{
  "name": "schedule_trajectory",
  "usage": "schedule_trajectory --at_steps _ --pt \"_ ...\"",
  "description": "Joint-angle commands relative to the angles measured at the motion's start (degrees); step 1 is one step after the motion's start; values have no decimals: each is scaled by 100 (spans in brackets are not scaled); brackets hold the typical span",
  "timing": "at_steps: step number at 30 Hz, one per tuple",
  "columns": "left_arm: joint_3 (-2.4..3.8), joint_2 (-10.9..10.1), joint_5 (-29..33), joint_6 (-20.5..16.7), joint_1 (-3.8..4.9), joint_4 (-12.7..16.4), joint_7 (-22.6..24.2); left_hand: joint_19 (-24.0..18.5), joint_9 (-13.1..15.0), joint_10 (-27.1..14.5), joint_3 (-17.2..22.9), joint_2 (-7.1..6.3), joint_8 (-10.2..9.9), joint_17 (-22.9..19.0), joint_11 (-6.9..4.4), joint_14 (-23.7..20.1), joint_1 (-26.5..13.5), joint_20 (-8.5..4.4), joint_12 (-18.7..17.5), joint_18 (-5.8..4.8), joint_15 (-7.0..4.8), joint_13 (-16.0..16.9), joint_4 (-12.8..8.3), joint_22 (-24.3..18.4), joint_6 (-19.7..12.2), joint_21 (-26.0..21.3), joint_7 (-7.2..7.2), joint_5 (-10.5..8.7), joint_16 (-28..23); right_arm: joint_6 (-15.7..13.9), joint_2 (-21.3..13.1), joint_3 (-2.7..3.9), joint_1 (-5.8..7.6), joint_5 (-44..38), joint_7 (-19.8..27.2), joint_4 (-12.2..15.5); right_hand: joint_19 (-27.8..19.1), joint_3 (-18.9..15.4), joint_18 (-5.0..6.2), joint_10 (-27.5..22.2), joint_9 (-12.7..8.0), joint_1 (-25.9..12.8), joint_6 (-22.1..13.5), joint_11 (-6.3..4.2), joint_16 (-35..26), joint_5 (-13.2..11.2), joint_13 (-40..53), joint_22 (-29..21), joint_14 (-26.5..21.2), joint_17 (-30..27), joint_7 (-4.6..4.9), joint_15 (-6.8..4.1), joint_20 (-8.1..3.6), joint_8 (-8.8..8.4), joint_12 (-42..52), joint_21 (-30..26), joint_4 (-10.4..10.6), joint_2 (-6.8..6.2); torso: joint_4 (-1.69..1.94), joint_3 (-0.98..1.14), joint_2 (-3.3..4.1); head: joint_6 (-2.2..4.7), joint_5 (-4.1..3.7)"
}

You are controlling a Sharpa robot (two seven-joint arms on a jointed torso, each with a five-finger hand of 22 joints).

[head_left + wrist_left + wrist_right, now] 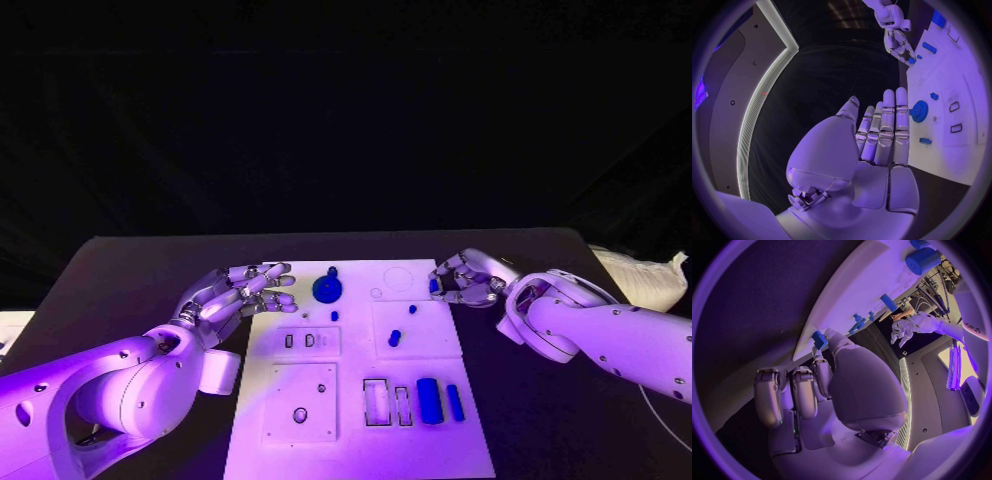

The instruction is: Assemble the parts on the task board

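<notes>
Task board [361, 400] runs lengthwise away from the robot; right hand [469, 280] fingers pinch a small blue part [434, 285], left hand [238, 295] fingers spread.

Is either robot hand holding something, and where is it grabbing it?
The right hand pinches a small blue part at its fingertips, by the part's end. The left hand holds nothing.

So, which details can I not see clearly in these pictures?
- Head view: whether the right hand grips the small blue part; its fingers cover it.
- Right wrist view: that part is half behind a fingertip.
- Head view: the task board near end is cut off.
</notes>
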Motion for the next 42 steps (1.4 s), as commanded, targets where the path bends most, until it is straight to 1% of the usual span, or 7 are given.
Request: schedule_trajectory --at_steps 1,8,15,25,31,36,42 --pt "3 9 6 115 5 8 41 -38 -5 28 -8 -10 -28 7 23 21 31 -10 -27 47 -12 -7 -39 6 27 38 2 -39 -40 116 18 0 -10 -80 -48 -19 319 19 -63 29 16 6 99 -52 35 -36 423 1043 609 1508 -17 -26 -3 39 26 21 -50 77 -2 -1 0 -5 -1" --pt "3 8 6 115 5 13 39 -38 -5 28 -8 -10 -28 7 23 21 31 -10 -27 47 -12 -7 -39 6 27 38 2 -39 -40 119 45 0 -12 -80 -77 -59 333 72 -69 45 34 9 264 -98 35 -76 441 1067 609 1508 -73 -63 -33 75 47 32 -92 158 0 -2 -1 -13 -10" --pt "3 5 6 113 5 14 37 -38 -5 28 -8 -10 -28 7 23 21 31 -10 -27 47 -12 -7 -39 6 27 38 2 -39 -40 72 81 0 -13 -83 -119 -118 352 162 -76 61 65 25 476 -162 35 -150 460 1100 609 1508 -151 -116 -79 138 68 47 -148 291 3 1 0 -22 -6" --pt "3 6 6 115 4 14 33 -38 -5 28 -8 -10 -28 7 23 21 31 -10 -27 47 -12 -7 -39 6 27 38 2 -39 -40 -243 125 6 -13 12 -199 -55 377 171 -85 88 102 -73 647 -222 35 -162 485 1140 609 1508 -223 -169 -131 190 96 66 -166 328 6 2 -3 -25 -6" --pt "3 4 6 114 4 16 32 -38 -5 28 -8 -10 -28 7 23 21 31 -10 -27 47 -12 -7 -39 6 27 38 2 -39 -40 -405 107 27 -4 160 -305 173 387 228 -89 85 104 -70 640 -238 35 -66 480 1157 609 1508 -235 -189 -154 165 80 73 -198 396 5 -5 -5 -21 0" --pt "3 4 6 114 4 19 31 -38 -5 28 -8 -10 -28 7 23 21 31 -10 -27 47 -12 -7 -39 6 27 38 2 -39 -40 -518 109 45 47 210 -474 509 391 301 -90 77 104 -32 625 -238 35 -39 470 1165 609 1508 -231 -192 -163 142 58 77 -250 460 1 -10 -8 -23 25" --pt "3 17 6 120 3 -4 31 -50 -4 31 -3 -10 -36 22 22 19 26 -10 -37 47 -13 -7 -48 16 30 53 2 -51 -45 -543 218 53 120 22 -688 989 394 343 -91 72 106 -17 624 -236 35 -31 464 1169 609 1508 -227 -191 -165 132 44 78 -282 491 15 -12 -11 -37 58"
